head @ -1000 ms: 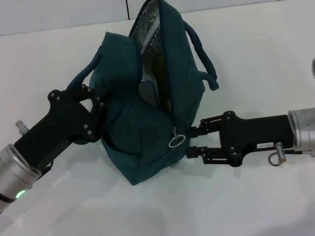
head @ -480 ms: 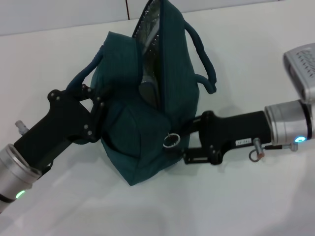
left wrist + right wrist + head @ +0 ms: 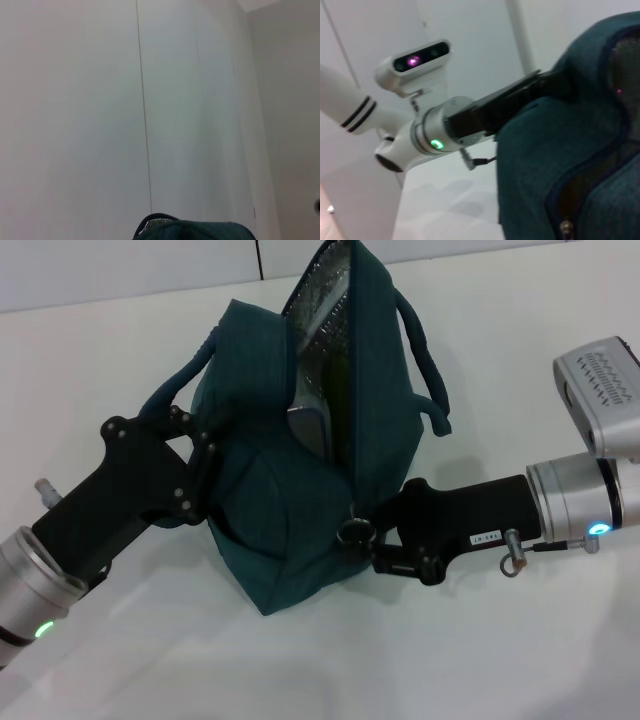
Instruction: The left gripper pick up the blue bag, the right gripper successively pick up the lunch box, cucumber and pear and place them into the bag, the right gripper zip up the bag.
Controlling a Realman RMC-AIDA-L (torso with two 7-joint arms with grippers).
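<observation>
Closure of the right gripper point(image 3: 368, 540) on the zipper ring pull point(image 3: 354, 532) is the change noted in the head view: a second ago its jaws stood spread just short of the ring; they have since advanced, and the ring now sits at their tips, against the near end of the blue bag point(image 3: 300, 470). The jaws look drawn together around the pull, though the dark fabric makes the contact hard to confirm. In judgement, loading is finished and the zip-up step is starting; the zipper is open along its whole length. The left gripper point(image 3: 200, 465) remains pressed into the bag's side on the far face from the right jaws, with its fingertips buried in the fabric, clamped on it. The bag rests on the white tabletop point(image 3: 520, 370), tilted, with its silver lining exposed. A pale edge inside may be the lunch box point(image 3: 305, 425), and something green the cucumber; the pear is not visible.

The left wrist view shows only wall and a sliver of bag rim.

The right wrist view shows bag fabric, part of the zipper and the left arm beyond; its own jaws are out of frame.
</observation>
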